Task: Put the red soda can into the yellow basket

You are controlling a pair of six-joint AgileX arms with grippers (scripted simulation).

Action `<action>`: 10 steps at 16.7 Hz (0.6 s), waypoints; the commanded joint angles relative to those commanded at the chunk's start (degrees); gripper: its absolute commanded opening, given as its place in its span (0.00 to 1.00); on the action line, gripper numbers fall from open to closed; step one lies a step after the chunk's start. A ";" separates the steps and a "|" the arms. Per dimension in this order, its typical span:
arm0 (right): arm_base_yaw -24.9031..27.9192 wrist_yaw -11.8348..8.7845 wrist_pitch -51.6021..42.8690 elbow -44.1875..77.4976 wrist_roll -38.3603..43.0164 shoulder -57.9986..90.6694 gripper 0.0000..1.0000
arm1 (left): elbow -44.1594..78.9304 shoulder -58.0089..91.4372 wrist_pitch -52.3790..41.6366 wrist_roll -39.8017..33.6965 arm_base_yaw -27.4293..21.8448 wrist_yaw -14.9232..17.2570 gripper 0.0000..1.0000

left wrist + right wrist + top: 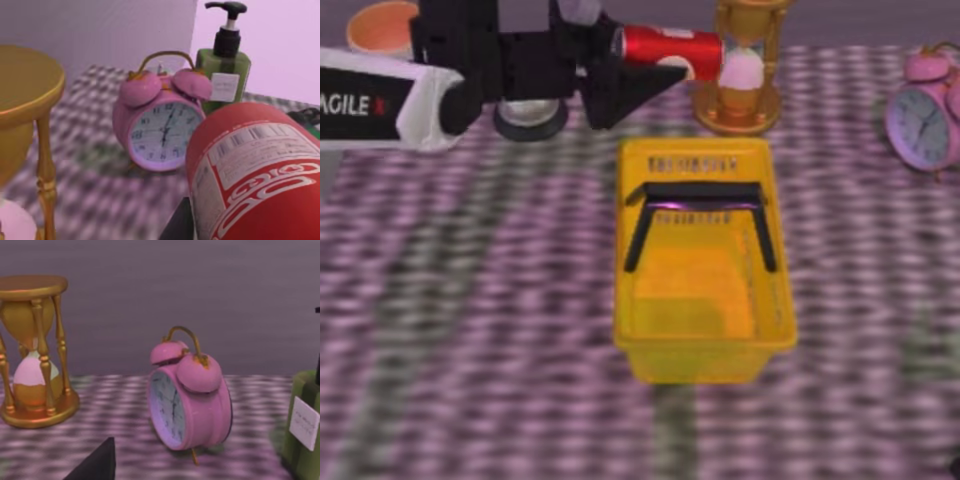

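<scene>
Your left gripper [620, 75] sits at the far side of the table, left of centre, its black fingers clamped around the small red cylindrical soda can [670, 48]. The can lies on its side in that grip, silver top pointing left toward the arm, its other end just beside the gold-framed hourglass [740, 70] with pale sand in its bulb. From the left wrist camera you see the can's red wall and white barcode label [255, 170] filling the near corner.

The large rectangular yellow plastic basket [705, 345] with slotted sides stands at the middle of the table, nearer than the can and a little to its right. Its black folding handles [700, 205] lie across its far half. The can is outside the basket, beyond its far rim.

A pink twin-bell alarm clock [925, 115] stands at the far right of the purple checked tablecloth [470, 330]. A green pump bottle [225, 70] with a black nozzle stands just behind the clock in the left wrist camera. An orange cup [382, 27] sits at the far left corner, behind the left arm.

You cannot tell how your right gripper [97, 465] stands; only a dark fingertip shows in its own wrist camera, which faces the hourglass and clock.
</scene>
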 joint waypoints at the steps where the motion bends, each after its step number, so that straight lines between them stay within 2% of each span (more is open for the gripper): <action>1: 0.00 0.00 0.00 0.00 0.00 0.00 1.00 | -0.99 -0.68 3.68 -1.33 -0.30 2.71 0.00; 3: 0.00 0.00 0.00 0.00 0.00 0.00 1.00 | -2.57 -1.95 9.24 -3.42 -0.76 7.08 0.00; 5: 0.00 0.00 0.00 0.00 0.00 0.00 1.00 | -3.49 -2.81 12.37 -4.63 -1.03 9.72 0.00; 10: 0.00 0.00 0.00 0.00 0.00 0.00 1.00 | -3.69 -3.03 13.09 -4.91 -1.10 10.35 0.00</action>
